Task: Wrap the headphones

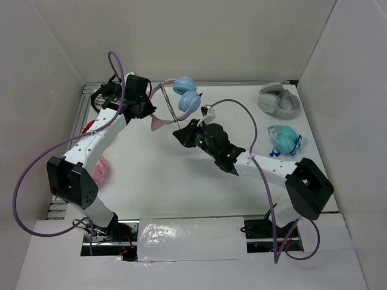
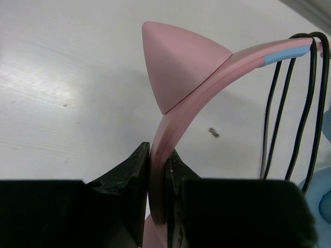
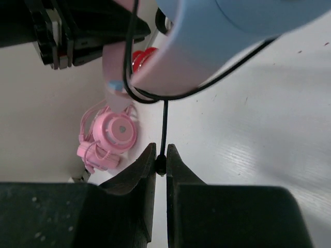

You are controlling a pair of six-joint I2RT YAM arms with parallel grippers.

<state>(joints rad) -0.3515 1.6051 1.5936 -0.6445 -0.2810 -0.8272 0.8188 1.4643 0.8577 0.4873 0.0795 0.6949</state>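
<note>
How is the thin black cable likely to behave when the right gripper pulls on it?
The black cable is probably floppy: it hangs in loops over the pink headband. Being thin, it may slip through the right gripper pinching it. The headband, clamped in the left gripper, looks stiff.

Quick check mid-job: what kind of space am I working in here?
Probably a lab test cell: a white table boxed in by plain white panels, with grey-white headphones and teal headphones set out on it.
</note>
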